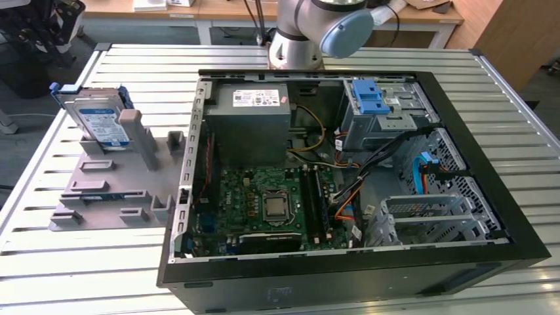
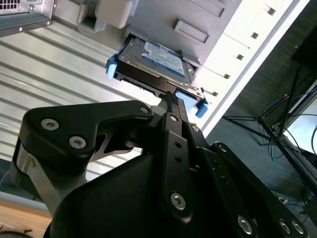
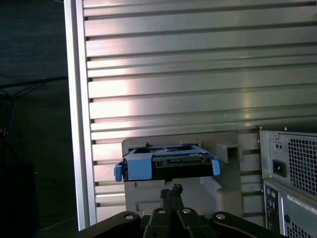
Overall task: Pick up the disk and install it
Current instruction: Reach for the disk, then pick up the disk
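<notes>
Gripper (image 2: 171, 97), fingers pressed together and empty, points at the disk (image 2: 154, 58) standing in a grey rack (image 1: 109, 180).

**Q:** Which surfaces carry print?

**A:** The disk (image 1: 98, 125) carries a white and blue label (image 2: 163, 55) on its face. The power supply (image 1: 254, 131) carries a white sticker (image 1: 257, 98) on its top.

**Q:** Is any wording legible?

**A:** No. Lines of print show on the label and the sticker, but no character or number can be made out.
</notes>
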You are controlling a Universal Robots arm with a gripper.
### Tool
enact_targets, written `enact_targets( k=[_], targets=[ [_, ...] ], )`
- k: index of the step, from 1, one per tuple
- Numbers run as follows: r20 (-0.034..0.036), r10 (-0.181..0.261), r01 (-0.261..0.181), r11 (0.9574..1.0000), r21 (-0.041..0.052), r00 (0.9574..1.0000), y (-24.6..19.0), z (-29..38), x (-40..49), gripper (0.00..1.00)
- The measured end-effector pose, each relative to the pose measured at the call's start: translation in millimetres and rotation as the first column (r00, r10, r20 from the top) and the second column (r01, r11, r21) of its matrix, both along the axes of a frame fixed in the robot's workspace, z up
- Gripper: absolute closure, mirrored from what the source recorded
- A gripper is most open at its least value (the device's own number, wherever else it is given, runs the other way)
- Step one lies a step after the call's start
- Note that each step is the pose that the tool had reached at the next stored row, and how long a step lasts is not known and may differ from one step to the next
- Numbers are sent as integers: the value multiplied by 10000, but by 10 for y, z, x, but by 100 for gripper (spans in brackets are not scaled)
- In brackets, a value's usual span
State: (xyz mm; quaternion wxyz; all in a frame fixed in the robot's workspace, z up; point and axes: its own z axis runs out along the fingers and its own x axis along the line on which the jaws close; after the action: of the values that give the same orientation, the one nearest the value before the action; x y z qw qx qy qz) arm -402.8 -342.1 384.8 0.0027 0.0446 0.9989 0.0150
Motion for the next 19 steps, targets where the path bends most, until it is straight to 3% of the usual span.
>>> enact_targets(
  k=[6, 19],
  targets=[
    [0, -4, 4, 10000, 0, 10000, 0, -2, -62, 89],
    [0, 3, -3, 10000, 0, 10000, 0, -2, -69, 89]
  ],
)
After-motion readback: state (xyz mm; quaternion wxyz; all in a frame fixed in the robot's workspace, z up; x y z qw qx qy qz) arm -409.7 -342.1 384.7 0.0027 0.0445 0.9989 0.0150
